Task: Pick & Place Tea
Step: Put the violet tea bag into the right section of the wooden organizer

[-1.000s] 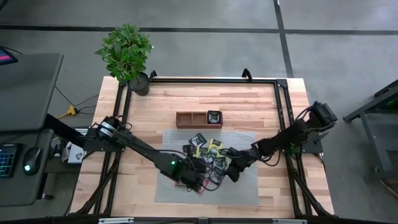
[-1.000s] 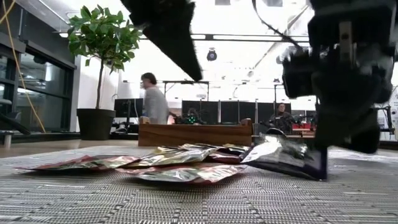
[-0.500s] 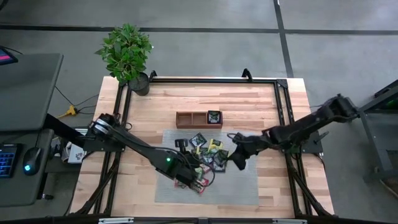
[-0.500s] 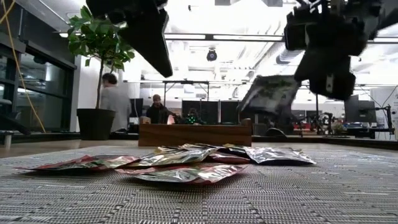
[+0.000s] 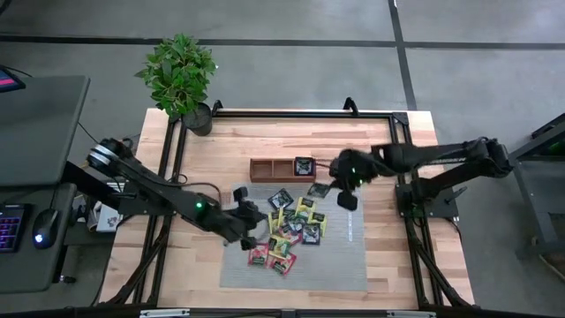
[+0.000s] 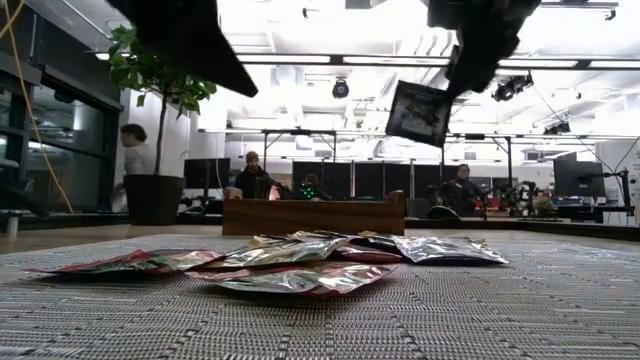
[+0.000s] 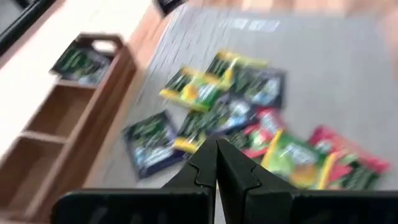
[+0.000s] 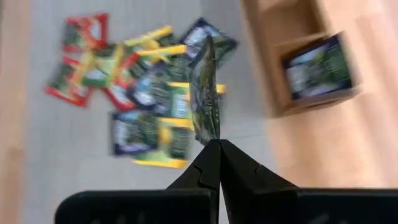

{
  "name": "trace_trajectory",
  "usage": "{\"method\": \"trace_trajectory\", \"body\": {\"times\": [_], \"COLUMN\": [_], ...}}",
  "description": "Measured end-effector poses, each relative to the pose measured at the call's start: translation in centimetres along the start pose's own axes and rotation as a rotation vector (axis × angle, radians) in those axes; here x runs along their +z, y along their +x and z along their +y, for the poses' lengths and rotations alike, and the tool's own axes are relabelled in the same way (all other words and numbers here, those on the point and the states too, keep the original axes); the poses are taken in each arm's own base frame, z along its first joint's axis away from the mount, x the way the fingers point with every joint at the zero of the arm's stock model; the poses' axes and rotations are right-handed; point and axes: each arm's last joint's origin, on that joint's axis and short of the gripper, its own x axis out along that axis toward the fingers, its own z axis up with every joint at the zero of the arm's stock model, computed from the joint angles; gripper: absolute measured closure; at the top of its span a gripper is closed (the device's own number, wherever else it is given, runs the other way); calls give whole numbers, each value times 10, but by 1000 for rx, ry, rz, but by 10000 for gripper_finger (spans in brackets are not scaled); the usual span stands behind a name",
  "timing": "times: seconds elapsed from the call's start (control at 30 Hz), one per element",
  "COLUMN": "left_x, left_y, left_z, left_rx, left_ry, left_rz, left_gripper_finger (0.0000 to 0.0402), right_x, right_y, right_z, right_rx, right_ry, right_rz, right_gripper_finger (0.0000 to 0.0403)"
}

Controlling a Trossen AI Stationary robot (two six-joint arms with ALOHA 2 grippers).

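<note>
right gripper (image 8: pixel 214 144) clamped on a dark sachet (image 8: pixel 206 93), held aloft near wooden tray (image 5: pixel 265 169) | left gripper (image 7: pixel 216 152) pinched together, empty (above mat edge) | other tea sachets (image 5: pixel 291 231) piled on grey mat (image 5: pixel 340 261)

No text, brand or number can be read anywhere: the print on the sachets (image 5: pixel 291 231) is blurred or too small, and the tray (image 5: pixel 281 169) carries no label.

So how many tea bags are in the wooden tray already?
1: a dark tea bag in the tray's right-end compartment. Another tea bag hangs in the right claw nearby.
</note>
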Motion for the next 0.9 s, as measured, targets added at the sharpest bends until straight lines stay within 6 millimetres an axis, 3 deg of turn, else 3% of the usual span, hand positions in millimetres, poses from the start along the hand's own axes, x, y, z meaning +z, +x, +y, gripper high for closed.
{"method": "trace_trajectory", "body": {"times": [0.17,0.33,0.63,0.9], "left_x": [-21,-28,-24,-24], "left_y": [4,10,15,15], "left_z": [13,24,34,34], "left_rx": [-146,-242,-249,-262], "left_ry": [-111,-183,-177,-171], "left_rz": [-163,-272,-297,-295], "left_gripper_finger": [401,401,401,401], "right_x": [19,32,48,59], "right_y": [-3,15,60,77], "right_z": [-27,-55,-98,-118], "right_rx": [-45,-64,-77,-75], "right_ry": [-165,-232,-229,-208], "right_rz": [1,29,135,156], "right_gripper_finger": [403,403,403,403]}}
